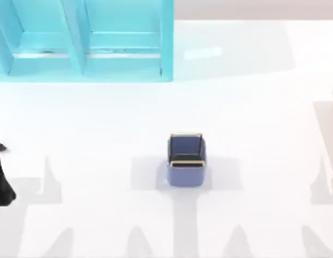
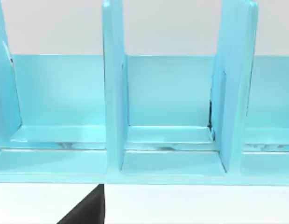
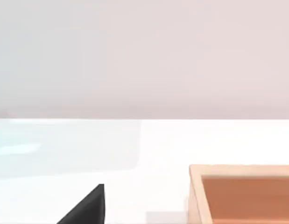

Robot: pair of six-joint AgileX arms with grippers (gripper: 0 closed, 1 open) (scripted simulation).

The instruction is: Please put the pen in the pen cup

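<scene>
Periwinkle-blue and square, the small pen cup (image 1: 186, 160) with its thin gold rim and dark inside stood upright near the middle of the white table (image 1: 252, 107), well apart from everything else. The slender black pen could not be made out for certain anywhere on the table, so where it lay could not be told; the cup's dark inside gave no sign of it either.

The left arm (image 1: 1, 180) sat at the table's left edge as a dark shape, parked and away from the cup, and whether its gripper was open or closed could not be told. Its wrist view faced the big cyan shelf unit (image 2: 114, 93) at the far left of the table, with one black fingertip (image 2: 86, 207) at the frame's edge. The right wrist view showed a like black fingertip (image 3: 86, 207) over bare table, beside a shallow orange-brown wooden tray (image 3: 242, 191); that gripper's opening could not be told either.

Judged from this, the task looked unstarted: nothing appeared held, and grasping and dropping the pen both remained.
</scene>
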